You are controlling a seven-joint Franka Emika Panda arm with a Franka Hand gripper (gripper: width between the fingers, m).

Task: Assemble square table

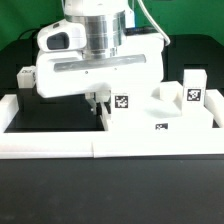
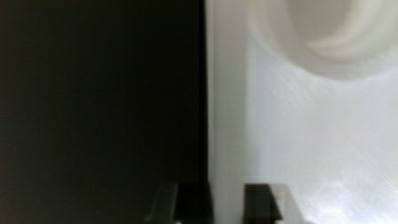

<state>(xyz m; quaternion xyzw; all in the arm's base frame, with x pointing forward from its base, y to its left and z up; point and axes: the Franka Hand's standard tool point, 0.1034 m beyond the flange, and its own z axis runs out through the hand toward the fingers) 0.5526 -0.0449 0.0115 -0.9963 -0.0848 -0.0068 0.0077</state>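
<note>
In the exterior view, a small white tagged leg (image 1: 22,78) stands at the far left on the black table (image 1: 100,195), behind a long white border rail (image 1: 12,118) that runs along that side. A second white rail (image 1: 60,148) crosses the front of the scene. At the centre, the Franka arm (image 1: 95,60) reaches down from the top, and its bulky white wrist hides much of the middle. Below it, the gripper (image 1: 98,101) comes down at the left edge of the square table's white plate (image 1: 150,112). The plate lies on the exterior view's right half, inside the corner formed by the rails. It carries a black-and-white tag (image 1: 122,101) close to the gripper, and another tag (image 1: 161,126) shows on its front face. Further right, a white leg (image 1: 192,82) stands upright on the plate's right corner, bearing its own tag (image 1: 193,96). In the wrist view, the black table (image 2: 98,100) fills one half and the plate (image 2: 302,130) fills the other, with a round corner socket (image 2: 338,40) showing in the plate. The gripper (image 2: 221,202) has one fingertip (image 2: 178,202) over the dark table and the other (image 2: 263,202) over the plate. A narrow gap separates the fingertips, and the plate's straight edge runs towards it. They grip the plate's edge between them.
</note>
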